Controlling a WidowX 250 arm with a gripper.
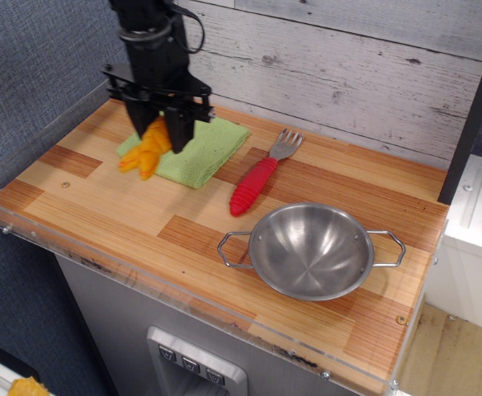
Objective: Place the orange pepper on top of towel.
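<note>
The orange pepper point(144, 152) is an orange-yellow ribbed toy. It hangs tilted from my gripper point(160, 132), which is shut on its upper end and holds it in the air. The pepper hangs over the left front part of the towel point(200, 151), a light green folded cloth lying at the back left of the wooden counter. The arm and gripper hide the towel's back left part.
A fork with a red handle point(258, 179) lies right of the towel. A steel bowl with two handles point(310, 250) stands at the front right. A clear plastic lip point(101, 266) runs along the counter's front edge. A plank wall stands behind.
</note>
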